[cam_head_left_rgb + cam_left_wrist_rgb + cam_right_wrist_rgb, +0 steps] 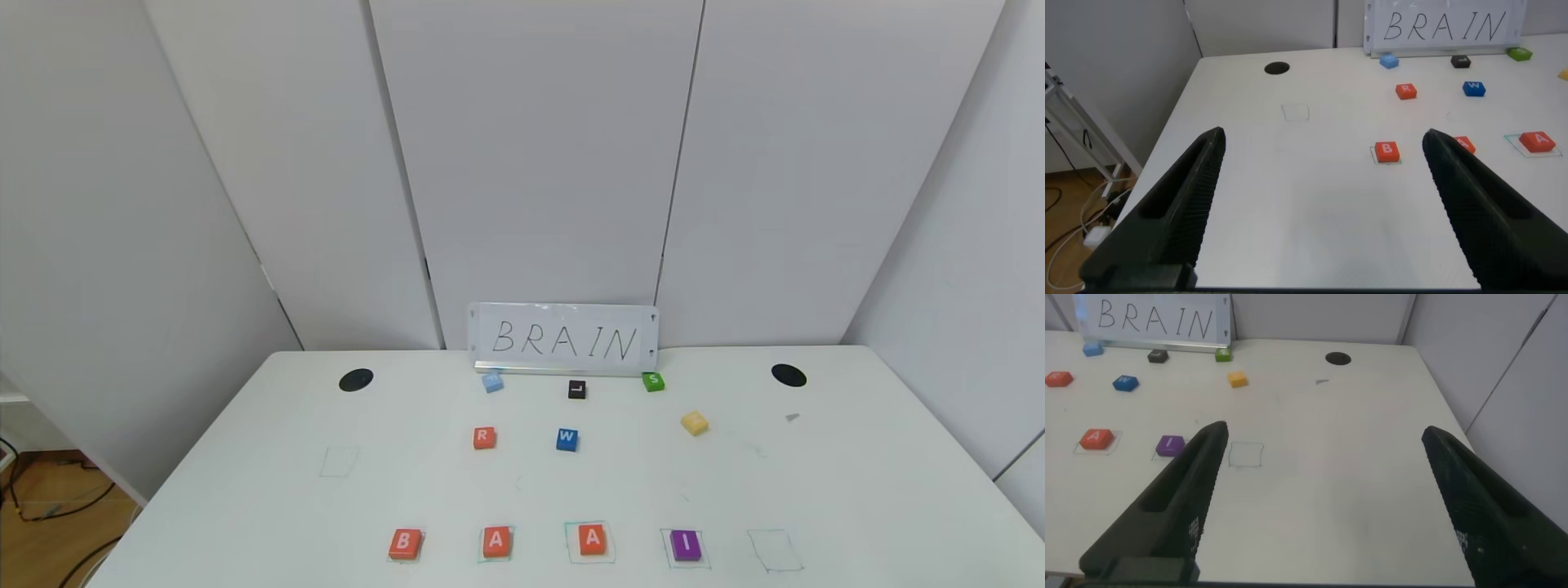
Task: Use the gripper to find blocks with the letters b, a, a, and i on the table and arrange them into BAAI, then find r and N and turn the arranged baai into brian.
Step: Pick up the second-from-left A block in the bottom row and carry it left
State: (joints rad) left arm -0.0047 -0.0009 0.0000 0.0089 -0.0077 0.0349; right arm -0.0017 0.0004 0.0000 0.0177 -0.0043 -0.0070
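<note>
Head view gives you the white table (269,523), smooth and matte, with two black round spots and thin green squares drawn on it. Count four flat square blocks in the near row: orange B (405,543), two orange A's (496,541) (593,539), and purple I (686,545), spelling BAAI from your left to right, with the A's and the I each inside a drawn outline and the B over a faint one. One more drawn square (775,550) sits just right of the I with no block in it. Farther back you have one orange r (484,438), with one blue W block (567,439) beside it, and one yellow N (695,423) off to the right, its letter too faint to read. Along the back stand one pale blue block (492,382), one black block (577,389) and one green S block (653,381), just before a white sign (563,339) lettered BRAIN. Your left gripper (1323,212) hangs over the table's near left part and your right gripper (1319,506) over its near right part; both have dark, textured fingers spread wide, grasping nothing.
</note>
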